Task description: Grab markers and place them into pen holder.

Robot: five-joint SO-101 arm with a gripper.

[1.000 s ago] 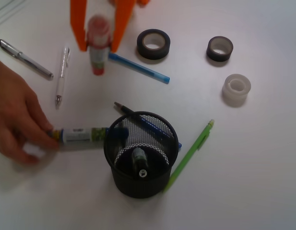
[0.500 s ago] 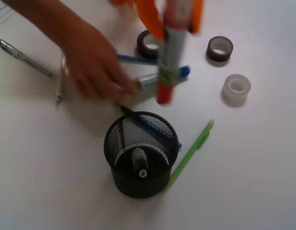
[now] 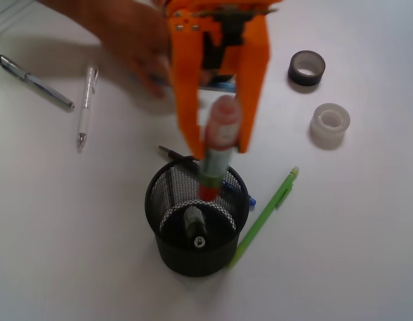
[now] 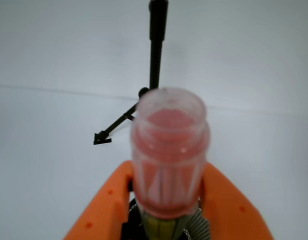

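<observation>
- Since half a second ago, the orange gripper (image 3: 216,150) is arriving over the black wire-mesh cylindrical pen holder (image 3: 167,200) from up near 12 o'clock, and the bare human hand (image 3: 136,37) is pulling away toward 11 o'clock.
- Its orange fingers (image 3: 185,100) are standing only a marker's width apart, clamped on the thick grey-barrelled marker with the red ends (image 3: 216,157); the wrist view is showing that marker's translucent red end (image 4: 168,150) squeezed between both of them.
- That marker is hanging nearly upright, red tip down, so it can slide straight through the holder's mouth; the tip is already sitting at about rim level, toward the 12 o'clock side of the opening.
- Inside the cup, a second marker with a black end (image 3: 195,227) is leaning toward 6 o'clock, and a thin blue pen (image 3: 227,189) is slanting across toward 3 o'clock, so the free gap is looking widest at the rim's far side.
- My guess is that the release is coming next, with the fingers needing room to spread without knocking the rim.
- Around the holder the white desk (image 3: 367,254) is offering open room at 9 o'clock and 6 o'clock; a slim green mechanical pencil (image 3: 270,210) is lying just beside the cup at 3 o'clock.
- Farther off, a white click pen (image 3: 86,107) and a silver pen (image 3: 35,81) are lying at 10 o'clock, while a black tape roll (image 3: 306,67) and a clear tape roll (image 3: 330,124) are sitting at 2 o'clock, well apart from the drop.
</observation>
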